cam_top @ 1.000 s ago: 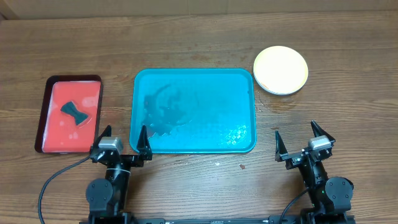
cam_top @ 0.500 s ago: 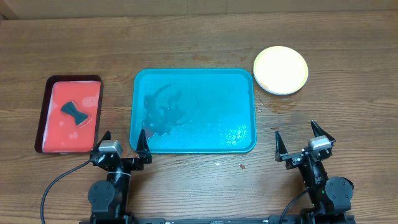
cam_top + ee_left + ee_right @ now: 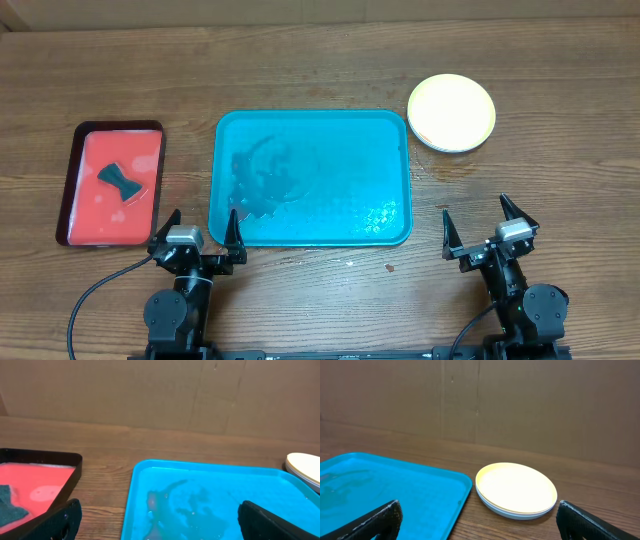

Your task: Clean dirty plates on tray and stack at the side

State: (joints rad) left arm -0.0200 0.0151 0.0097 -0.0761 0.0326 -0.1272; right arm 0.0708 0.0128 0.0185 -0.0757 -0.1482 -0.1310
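Note:
The teal-blue tray (image 3: 390,130) lies at the table's middle with wet smears on its left half and no plate on it; it also shows in the left wrist view (image 3: 280,485) and the right wrist view (image 3: 435,485). The plates (image 3: 451,111) sit stacked right of the tray's far corner, yellow-green one on top, also seen in the right wrist view (image 3: 516,489) and at the edge of the left wrist view (image 3: 306,466). My left gripper (image 3: 198,232) is open and empty at the tray's near-left corner. My right gripper (image 3: 484,228) is open and empty near the front right.
A red tray with a dark rim (image 3: 75,175) lies left of the teal tray and holds a dark bow-shaped sponge (image 3: 119,180). A small red speck (image 3: 388,267) lies on the wood near the tray's front edge. A cardboard wall (image 3: 480,395) stands behind the table.
My left gripper has drifted slightly right and toward the table's front edge. The right arm, the plates and the trays have not moved.

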